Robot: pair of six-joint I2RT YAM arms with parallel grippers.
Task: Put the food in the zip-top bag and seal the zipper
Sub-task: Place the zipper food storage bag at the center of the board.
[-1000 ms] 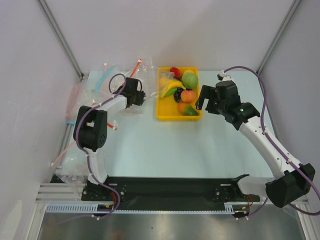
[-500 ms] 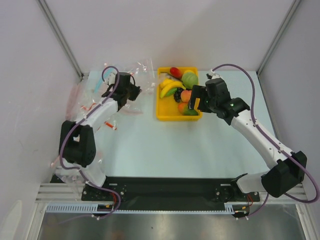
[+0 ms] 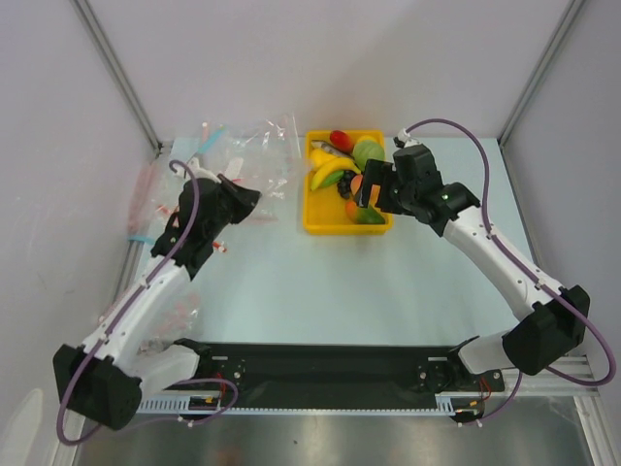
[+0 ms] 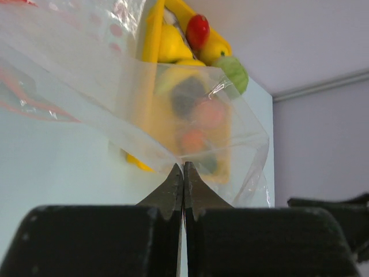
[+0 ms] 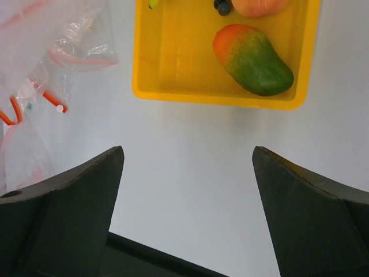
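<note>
My left gripper (image 3: 248,198) is shut on a fold of the clear zip-top bag (image 4: 104,86), with the jaws pinched together (image 4: 183,167). The film hangs in front of the camera. A faint red zipper strip (image 4: 34,105) shows at the left. The food lies in the yellow tray (image 3: 312,221): banana (image 3: 330,175), round green fruit (image 3: 370,152), peach (image 3: 358,182), mango (image 5: 253,56) and grapes (image 5: 222,7). My right gripper (image 3: 362,190) is open and empty (image 5: 187,151), above the table just in front of the tray's near wall (image 5: 213,99).
More clear pouches lie at the back left (image 3: 243,136), one with a blue strip (image 3: 209,131). A red toy (image 3: 340,138) sits at the tray's far end. Crumpled plastic with red strips (image 5: 55,101) lies left of the tray. Frame posts stand at both back corners.
My left arm has swung back and to the near left, with the bag film in its jaws. My right gripper has moved left, over the tray's near right corner.
</note>
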